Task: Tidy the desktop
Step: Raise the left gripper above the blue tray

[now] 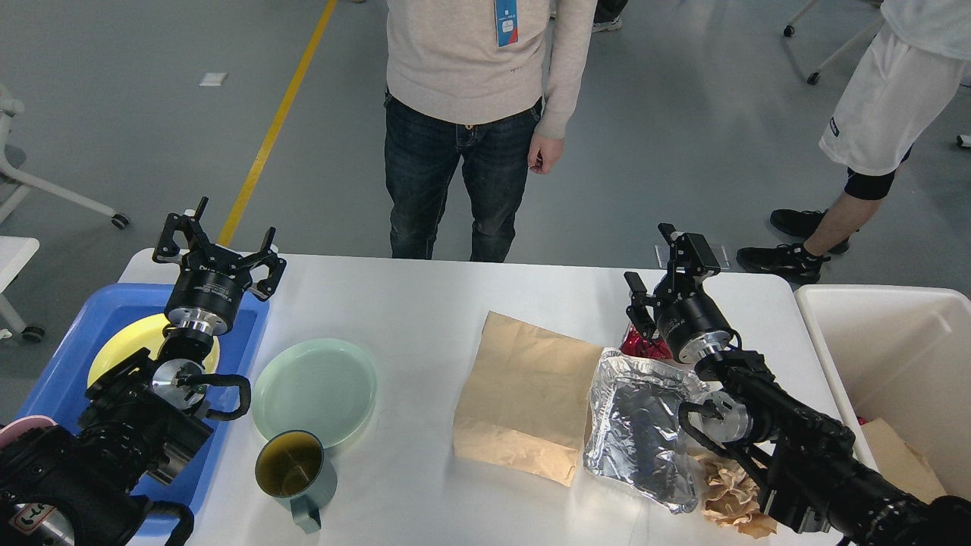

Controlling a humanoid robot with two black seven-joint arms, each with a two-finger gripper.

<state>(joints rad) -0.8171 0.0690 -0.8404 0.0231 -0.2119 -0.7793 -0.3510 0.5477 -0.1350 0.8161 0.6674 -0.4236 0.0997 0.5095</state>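
The white desktop (425, 303) carries a pale green plate (315, 390), a teal mug (296, 470), a flat brown paper bag (523, 394), a crumpled foil tray (641, 425), a red wrapper (641, 347) and crumpled brown paper (728, 493). My left gripper (224, 236) is open and empty, held above the far end of the blue tray (68, 356), over a yellow plate (121, 356). My right gripper (649, 258) is open and empty, hovering well above the red wrapper at the far right of the desktop.
A cream bin (857, 334) stands off the right edge, holding brown paper (899, 455). A person (470, 114) stands right behind the desktop's far edge, and another stands at the far right. A pink rim (23, 426) shows at the tray's near end.
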